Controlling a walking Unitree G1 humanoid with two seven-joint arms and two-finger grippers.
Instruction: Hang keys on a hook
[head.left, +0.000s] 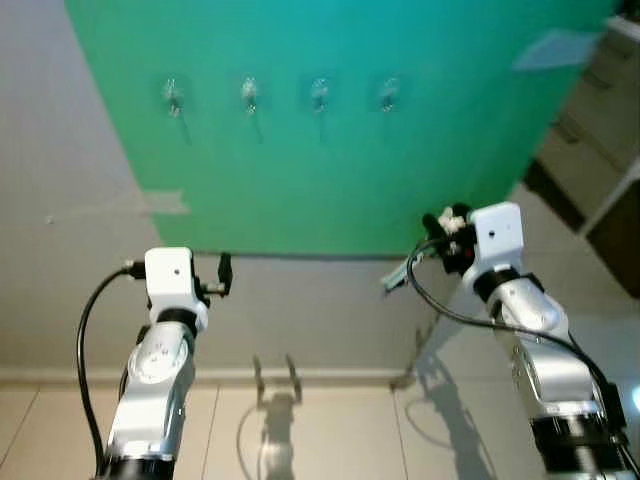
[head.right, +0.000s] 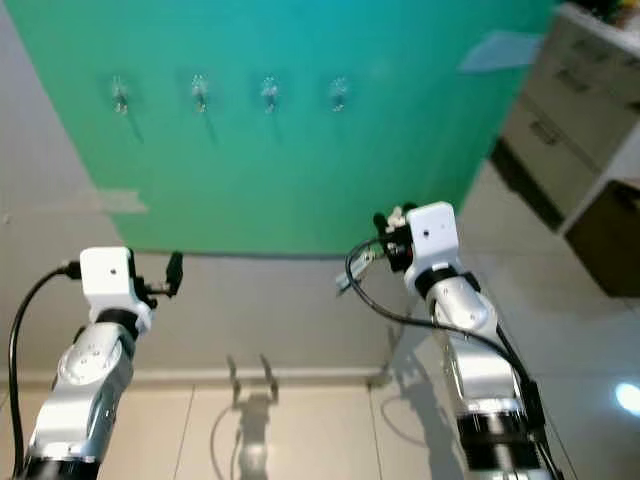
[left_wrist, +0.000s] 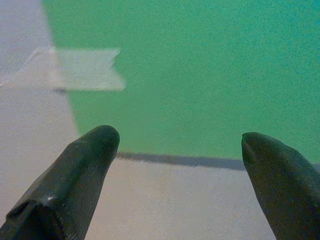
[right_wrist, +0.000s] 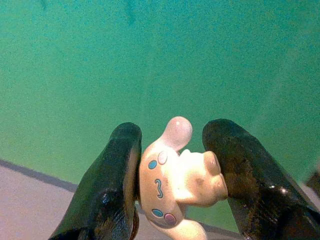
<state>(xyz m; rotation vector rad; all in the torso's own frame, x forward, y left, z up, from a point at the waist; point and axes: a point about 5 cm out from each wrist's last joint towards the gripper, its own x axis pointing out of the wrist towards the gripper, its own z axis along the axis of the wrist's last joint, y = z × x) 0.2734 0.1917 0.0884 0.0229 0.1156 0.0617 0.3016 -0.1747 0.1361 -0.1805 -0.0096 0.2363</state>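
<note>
The right gripper (right_wrist: 172, 200) is holding its jaws clamped on the cream cartoon-dog charm of the keys (right_wrist: 175, 175), well below the four small clear hooks (head.left: 319, 95) on the green wall sheet (head.left: 400, 150), while the left gripper (left_wrist: 180, 165) is keeping its jaws apart and empty, so the ring, which I cannot see, may be missing a hook and falling.

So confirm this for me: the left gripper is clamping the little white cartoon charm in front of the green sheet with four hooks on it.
Wrong arm. The right gripper clamps the white cartoon charm between its fingers, as the right wrist view shows; the left gripper is open with nothing between its fingers. The rest holds: both face the green sheet, which carries four hooks in a row.
</note>
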